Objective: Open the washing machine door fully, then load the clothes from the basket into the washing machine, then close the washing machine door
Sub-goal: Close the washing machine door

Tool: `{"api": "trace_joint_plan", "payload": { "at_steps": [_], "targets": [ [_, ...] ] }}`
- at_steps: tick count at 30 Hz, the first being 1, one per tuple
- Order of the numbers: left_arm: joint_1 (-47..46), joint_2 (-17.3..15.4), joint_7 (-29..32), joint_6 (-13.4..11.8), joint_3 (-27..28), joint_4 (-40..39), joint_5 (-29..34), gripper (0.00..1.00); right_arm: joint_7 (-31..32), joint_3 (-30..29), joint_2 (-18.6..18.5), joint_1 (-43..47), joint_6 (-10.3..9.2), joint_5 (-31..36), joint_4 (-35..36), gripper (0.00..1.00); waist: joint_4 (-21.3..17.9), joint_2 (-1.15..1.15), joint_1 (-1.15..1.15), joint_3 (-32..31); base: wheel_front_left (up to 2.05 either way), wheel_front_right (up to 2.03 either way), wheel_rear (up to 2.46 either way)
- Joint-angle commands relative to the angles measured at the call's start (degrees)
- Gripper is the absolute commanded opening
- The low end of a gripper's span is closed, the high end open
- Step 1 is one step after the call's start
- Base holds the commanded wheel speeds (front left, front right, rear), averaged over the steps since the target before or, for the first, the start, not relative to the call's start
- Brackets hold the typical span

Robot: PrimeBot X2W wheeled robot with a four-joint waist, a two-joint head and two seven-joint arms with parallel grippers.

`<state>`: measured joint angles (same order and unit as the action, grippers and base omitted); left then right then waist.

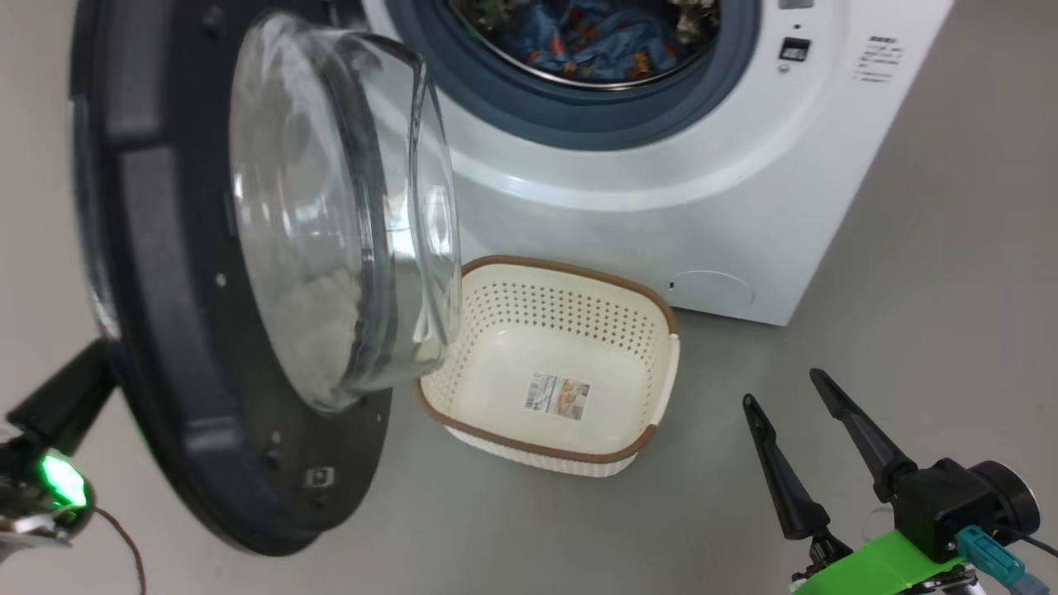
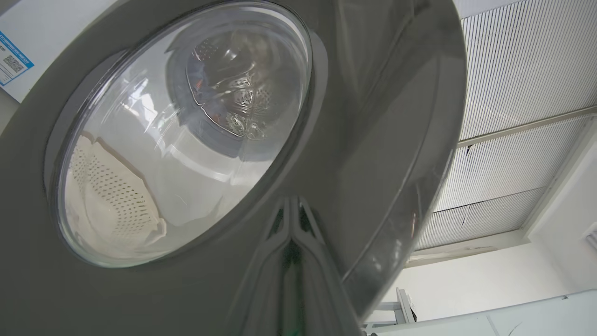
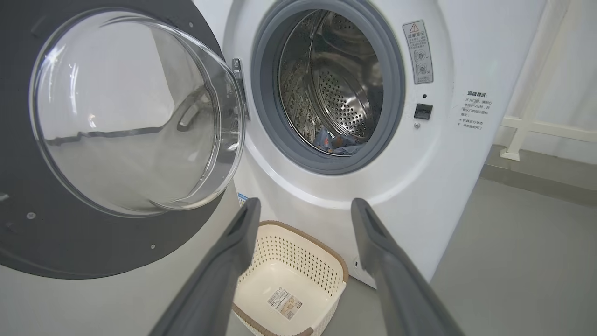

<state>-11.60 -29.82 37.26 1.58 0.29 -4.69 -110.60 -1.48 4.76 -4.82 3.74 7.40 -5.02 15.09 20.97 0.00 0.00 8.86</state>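
Light-blue printed clothes (image 1: 595, 41) lie in the steel drum (image 3: 345, 93), top centre. The right end effector (image 1: 781, 387) gapes wide; the left end effector (image 2: 291, 219) is shut.

Glossy glass door (image 1: 331, 207), steel drum (image 3: 345, 102), plastic basket (image 1: 537, 310).

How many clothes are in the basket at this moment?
0. The basket holds just its paper label. The blue printed clothes lie inside the washing machine; how many pieces cannot be told.
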Motion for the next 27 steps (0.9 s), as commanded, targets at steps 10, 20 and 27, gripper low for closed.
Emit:
{"api": "trace_joint_plan", "payload": {
  "at_steps": [10, 20, 27],
  "targets": [
    [-0.28, 0.75, 1.95, -1.83, -2.68, -7.46, 0.30, 0.00, -1.57, 1.78, 1.09, -0.65, 0.09, 0.33, 0.78, 1.00, -6.94, 0.00, 0.00, -1.56, 0.00, 0.00, 0.00],
    [-3.68, 3.63, 0.84, -3.76, -5.06, -6.83, 0.95, 0.00, -3.20, 2.02, 1.68, -1.94, 0.09, -0.29, -0.22, 1.00, -14.27, 0.00, 0.00, 0.97, 0.00, 0.00, 0.00],
    [-8.59, 5.80, -0.16, -3.85, -5.31, -3.00, 0.86, 0.00, -4.61, 2.38, 1.83, -3.64, 0.09, -0.80, -1.61, 1.00, -19.84, 0.00, 0.00, 3.24, 0.00, 0.00, 0.00]
  ]
}}
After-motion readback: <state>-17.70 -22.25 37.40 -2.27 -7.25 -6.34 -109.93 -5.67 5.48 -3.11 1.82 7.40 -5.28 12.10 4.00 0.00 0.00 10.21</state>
